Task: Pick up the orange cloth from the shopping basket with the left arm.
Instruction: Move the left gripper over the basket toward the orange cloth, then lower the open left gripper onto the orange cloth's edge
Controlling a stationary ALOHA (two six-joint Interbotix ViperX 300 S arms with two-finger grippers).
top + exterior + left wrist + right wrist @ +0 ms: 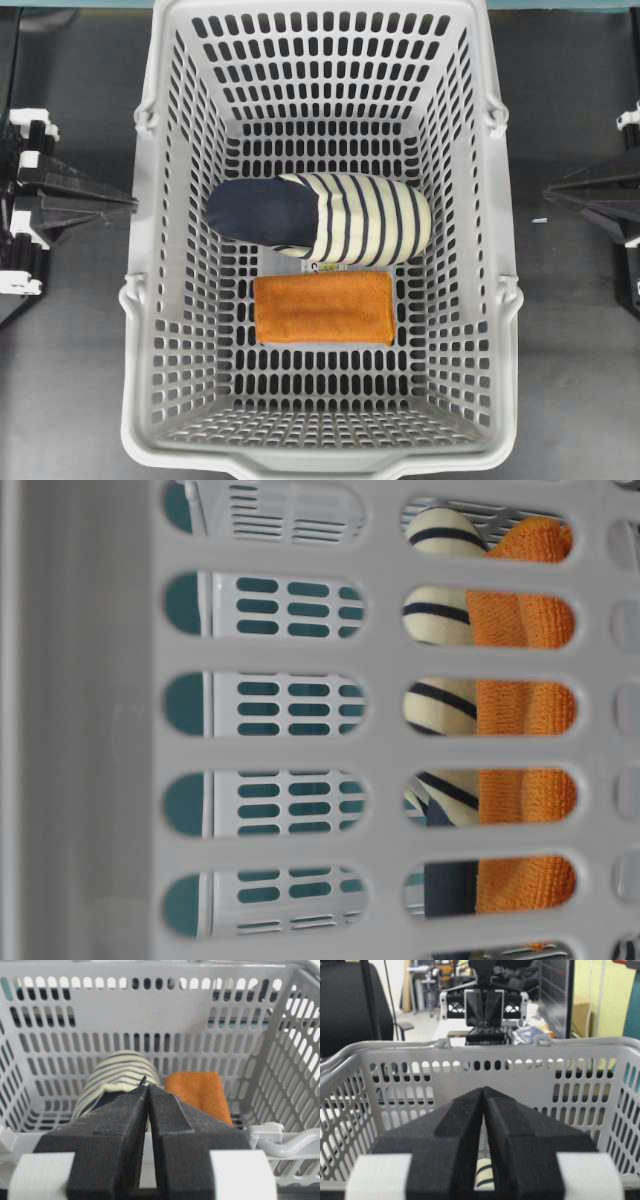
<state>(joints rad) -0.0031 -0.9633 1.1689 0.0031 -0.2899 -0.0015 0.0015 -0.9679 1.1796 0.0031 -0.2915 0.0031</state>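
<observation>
The orange cloth [323,308] lies flat and folded on the floor of the grey shopping basket [140,300], just in front of a navy and cream striped slipper [320,220]. My left gripper [128,202] is shut and empty outside the basket's left wall. In the left wrist view its tips [146,1085] meet above the rim, with the cloth [197,1092] beyond and to the right, and the slipper [117,1077] straight behind. My right gripper [550,190] is shut and empty outside the right wall. It also shows in the right wrist view [483,1089].
The basket's slotted walls [150,1015] stand high around both items. The table-level view looks through a wall [100,730] at the cloth [525,710] and slipper [440,705]. The dark table [70,380] lies either side. The left arm [484,1007] shows outside the basket's left wall.
</observation>
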